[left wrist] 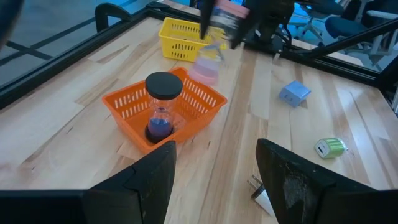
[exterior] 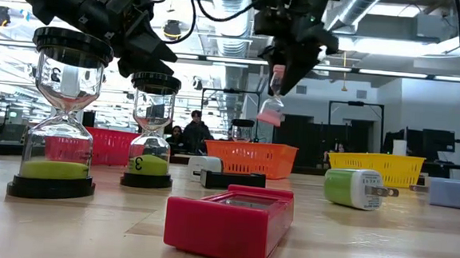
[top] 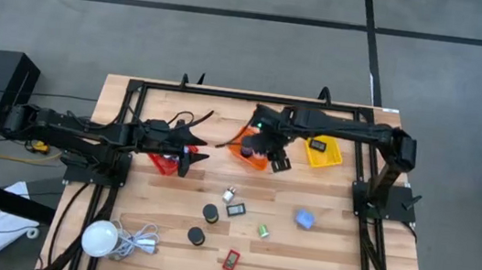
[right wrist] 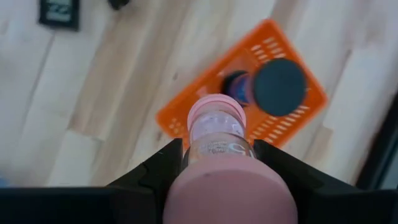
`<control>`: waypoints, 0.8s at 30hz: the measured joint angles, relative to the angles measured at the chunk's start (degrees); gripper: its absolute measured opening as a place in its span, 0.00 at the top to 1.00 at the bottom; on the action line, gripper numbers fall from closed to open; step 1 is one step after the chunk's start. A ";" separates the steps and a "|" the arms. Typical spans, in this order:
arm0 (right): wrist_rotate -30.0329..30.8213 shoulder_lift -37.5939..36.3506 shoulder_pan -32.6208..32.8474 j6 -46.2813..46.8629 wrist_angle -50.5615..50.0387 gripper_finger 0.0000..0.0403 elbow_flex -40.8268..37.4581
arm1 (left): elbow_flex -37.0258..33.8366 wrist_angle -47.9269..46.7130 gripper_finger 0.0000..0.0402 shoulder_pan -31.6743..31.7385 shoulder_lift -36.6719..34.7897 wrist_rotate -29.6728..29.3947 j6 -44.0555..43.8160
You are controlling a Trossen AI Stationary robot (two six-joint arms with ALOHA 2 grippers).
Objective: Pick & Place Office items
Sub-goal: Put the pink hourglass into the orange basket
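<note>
Pink hourglass (right wrist: pixel 217 134) is what I've got clamped in the right claw (right wrist: pixel 217 163) at the moment, both fingers pressed on its sides, and it's hanging in the air right over the orange basket (top: pixel 247 148). From the low camera it dangles tilted (exterior: pixel 272 107) under the claw, clear of the basket rim. Looking down the right wrist cam, the basket already has one black-capped hourglass (right wrist: pixel 278 86) with purple sand standing in it, same one I can see from the other arm's camera (left wrist: pixel 161 106).

Left claw (left wrist: pixel 214 171) is empty, fingers apart, parked over the left-middle of the tabletop (top: pixel 336 257) just beside the red basket (top: pixel 162 160). Yellow basket (top: pixel 326 152) sits to the right of the orange one, with a small black piece (top: pixel 317 146) inside.

Rest of the stuff is scattered on the near half: two black-capped hourglasses (top: pixel 210 212) and (top: pixel 196 236) with green sand, a silver plug thing (top: pixel 228 193), a flat black rectangle (top: pixel 236 210), a green charger (top: pixel 262 231), a blue block (top: pixel 304 219) further right, and a red rectangle (top: pixel 231 260) nearest the front edge. White globe (top: pixel 99 237) with its cord sits at the near left corner.
</note>
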 joint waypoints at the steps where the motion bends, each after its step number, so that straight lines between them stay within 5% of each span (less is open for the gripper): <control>1: -0.11 0.00 -0.63 -0.09 0.70 0.57 0.00 | 0.00 0.00 0.46 0.00 0.00 0.00 0.02; 16: -3.42 0.11 -3.75 1.22 1.34 0.57 0.00 | 0.00 0.41 0.46 0.00 0.00 -0.04 3.00; 24: -3.33 5.90 -3.47 0.70 2.67 0.56 0.10 | 0.00 0.49 0.46 -0.07 0.00 0.00 2.99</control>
